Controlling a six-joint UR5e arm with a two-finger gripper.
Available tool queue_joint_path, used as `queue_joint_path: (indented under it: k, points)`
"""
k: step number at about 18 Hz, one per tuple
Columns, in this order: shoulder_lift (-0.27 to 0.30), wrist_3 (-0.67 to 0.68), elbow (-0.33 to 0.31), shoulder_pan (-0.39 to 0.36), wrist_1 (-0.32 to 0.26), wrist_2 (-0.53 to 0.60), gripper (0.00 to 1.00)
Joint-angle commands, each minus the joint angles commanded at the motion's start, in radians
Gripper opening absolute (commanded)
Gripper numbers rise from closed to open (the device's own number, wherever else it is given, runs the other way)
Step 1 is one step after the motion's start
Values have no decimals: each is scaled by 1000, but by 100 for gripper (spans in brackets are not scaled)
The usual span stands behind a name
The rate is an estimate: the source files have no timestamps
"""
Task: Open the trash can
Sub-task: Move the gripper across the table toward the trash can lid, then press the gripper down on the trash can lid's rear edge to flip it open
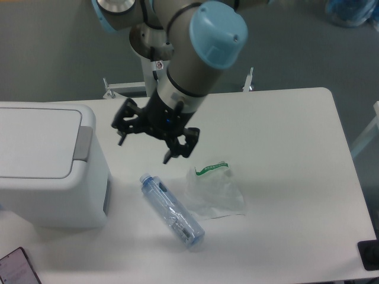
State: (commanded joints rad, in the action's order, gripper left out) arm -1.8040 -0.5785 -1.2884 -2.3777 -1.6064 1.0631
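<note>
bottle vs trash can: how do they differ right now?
Size: the trash can is far bigger than the bottle.
Look: the trash can is white, opaque and boxy with a grey push tab; the bottle is clear, slim and blue-tinted.
Pose: the trash can stands upright with its lid shut; the bottle lies on its side, diagonally.
Shared: both rest on the white table, and the open gripper touches neither.

Before me, the trash can (50, 168) stands upright at the table's left edge, partly cut off by the frame. It is a large white boxy plastic bin with rounded corners. Its flat rectangular lid lies shut and level. A grey push tab sits along the lid's right edge.
</note>
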Motion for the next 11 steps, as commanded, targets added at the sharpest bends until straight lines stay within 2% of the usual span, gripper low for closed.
queue_joint_path:
  k: [2,4,11]
  points:
    - [2,34,-34,21,84,-2,100]
    - [0,35,-55,41,143,-2,100]
    - [3,35,-78,57,157,-2,100]
